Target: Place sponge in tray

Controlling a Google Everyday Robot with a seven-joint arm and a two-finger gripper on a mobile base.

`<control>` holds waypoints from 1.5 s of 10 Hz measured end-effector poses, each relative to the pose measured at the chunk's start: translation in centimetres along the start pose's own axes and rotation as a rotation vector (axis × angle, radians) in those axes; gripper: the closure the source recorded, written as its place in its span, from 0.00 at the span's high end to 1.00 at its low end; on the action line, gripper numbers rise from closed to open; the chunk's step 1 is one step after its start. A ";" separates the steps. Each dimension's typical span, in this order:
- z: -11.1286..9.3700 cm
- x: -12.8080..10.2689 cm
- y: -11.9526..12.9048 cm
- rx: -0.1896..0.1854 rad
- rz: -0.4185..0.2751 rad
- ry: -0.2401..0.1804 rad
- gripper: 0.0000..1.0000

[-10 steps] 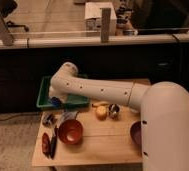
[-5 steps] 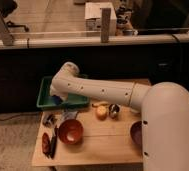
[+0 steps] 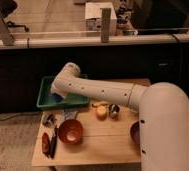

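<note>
Sponge [image 3: 55, 98] shows as a blue patch over the green tray [image 3: 44, 93], directly at the gripper [image 3: 58, 93]. Gripper sits low over the tray's near side at the white arm's end; whether it is wide, narrow or holding: cannot tell. Outward on the wooden table [image 3: 100, 147]: red-orange bowl [image 3: 70, 131] before the tray, yellowish fruit [image 3: 102, 111] beside the arm.

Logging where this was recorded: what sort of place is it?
Probably an office or lab: glass railing, office chair beyond, small wooden table. The end effector is at the green tray.
</note>
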 end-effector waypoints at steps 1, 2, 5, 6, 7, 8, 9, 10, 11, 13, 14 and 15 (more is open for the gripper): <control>0.5 0.7 0.0 0.002 0.005 0.001 0.00; 1.0 1.4 0.0 0.004 0.015 -0.005 0.00; 2.0 2.9 0.1 0.014 0.071 -0.044 0.00; 2.4 3.5 0.2 0.023 0.107 -0.070 0.00; 2.6 3.8 0.3 0.027 0.127 -0.083 0.00; 2.8 4.1 0.4 0.034 0.149 -0.101 0.00; 3.1 4.6 0.7 0.037 0.170 -0.119 0.00; 3.3 5.0 0.8 0.041 0.183 -0.129 0.00; 3.5 4.9 1.0 0.041 0.190 -0.138 0.00; 3.5 4.9 1.1 0.042 0.197 -0.142 0.00; 3.5 4.9 1.1 0.044 0.201 -0.142 0.00; 3.4 4.9 1.3 0.046 0.206 -0.141 0.00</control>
